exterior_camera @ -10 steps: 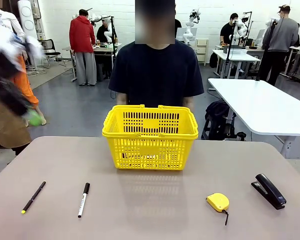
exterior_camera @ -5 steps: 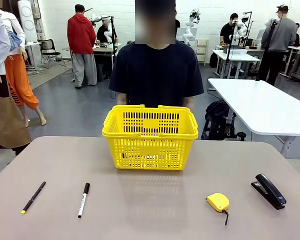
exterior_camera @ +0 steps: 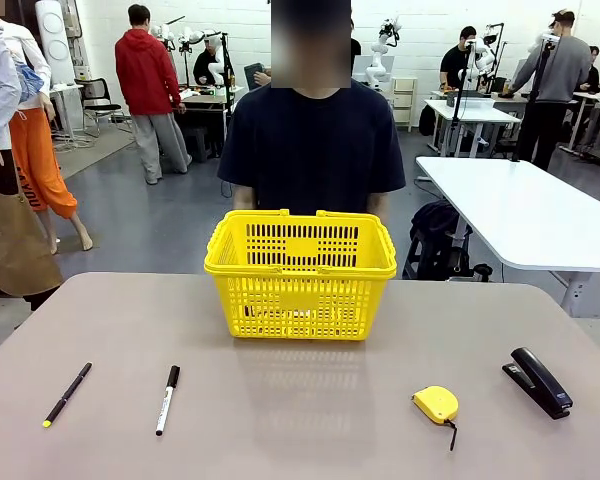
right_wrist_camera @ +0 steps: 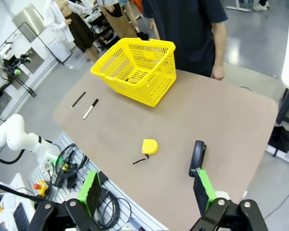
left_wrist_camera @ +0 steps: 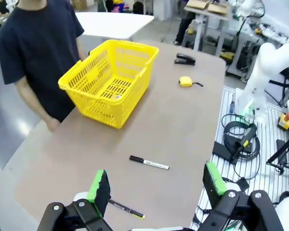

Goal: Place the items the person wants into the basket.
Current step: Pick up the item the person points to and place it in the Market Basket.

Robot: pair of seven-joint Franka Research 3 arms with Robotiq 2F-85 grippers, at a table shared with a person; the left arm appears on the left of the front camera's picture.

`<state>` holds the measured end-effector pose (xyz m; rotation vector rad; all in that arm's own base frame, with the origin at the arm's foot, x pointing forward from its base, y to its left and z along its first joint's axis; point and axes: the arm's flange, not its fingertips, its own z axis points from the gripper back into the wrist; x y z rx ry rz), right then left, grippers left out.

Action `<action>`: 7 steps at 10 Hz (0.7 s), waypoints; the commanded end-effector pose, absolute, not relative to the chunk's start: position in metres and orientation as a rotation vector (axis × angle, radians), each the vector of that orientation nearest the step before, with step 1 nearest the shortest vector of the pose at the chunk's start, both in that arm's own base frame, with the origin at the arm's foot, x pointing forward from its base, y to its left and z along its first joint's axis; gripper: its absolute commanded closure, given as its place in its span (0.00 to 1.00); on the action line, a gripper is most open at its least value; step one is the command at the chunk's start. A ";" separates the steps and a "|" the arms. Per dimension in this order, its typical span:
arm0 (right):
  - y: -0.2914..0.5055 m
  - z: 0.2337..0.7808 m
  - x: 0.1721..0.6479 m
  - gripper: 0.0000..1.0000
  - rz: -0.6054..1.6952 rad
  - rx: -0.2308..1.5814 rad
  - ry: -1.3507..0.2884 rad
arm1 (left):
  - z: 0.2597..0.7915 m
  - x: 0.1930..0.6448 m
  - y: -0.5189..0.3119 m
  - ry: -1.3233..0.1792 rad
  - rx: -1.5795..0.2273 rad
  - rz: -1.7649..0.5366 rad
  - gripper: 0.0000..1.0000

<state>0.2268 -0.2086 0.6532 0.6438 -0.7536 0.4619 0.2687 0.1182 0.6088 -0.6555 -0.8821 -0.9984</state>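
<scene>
The yellow basket (exterior_camera: pixel 300 275) stands at the far middle of the table, right in front of the person (exterior_camera: pixel 315 140), whose arms hang down. A small dark thing (right_wrist_camera: pixel 130 78) lies on its floor; I cannot tell what it is. Near the front right lie the yellow tape measure (exterior_camera: pixel 436 403) and the black stapler (exterior_camera: pixel 538 381). High above the table's left end, my left gripper (left_wrist_camera: pixel 157 185) is open and holds nothing; the basket (left_wrist_camera: pixel 111 79) is far ahead of it. My right gripper (right_wrist_camera: pixel 147 191) hangs open above the right end, with the tape measure (right_wrist_camera: pixel 150 146) and stapler (right_wrist_camera: pixel 197 157) ahead of it.
A thin black pen with a yellow tip (exterior_camera: pixel 67 394) and a black-and-white marker (exterior_camera: pixel 167 399) lie at the front left. Bare tabletop (exterior_camera: pixel 300 400) spreads between them and the tape measure. A white table (exterior_camera: pixel 530 215) stands beyond the right edge.
A second ago my left arm showed as a blur at the front view's left edge; it has since left that view. The things on the table have not moved.
</scene>
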 end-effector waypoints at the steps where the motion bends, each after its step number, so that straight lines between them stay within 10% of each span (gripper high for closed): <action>1: -0.207 0.653 0.227 0.00 0.474 0.659 -0.769 | 0.598 0.279 0.117 -0.923 -0.650 -1.008 0.00; 7: -0.207 0.653 0.227 0.00 0.474 0.659 -0.769 | 0.595 0.286 0.105 -0.870 -0.613 -1.004 0.00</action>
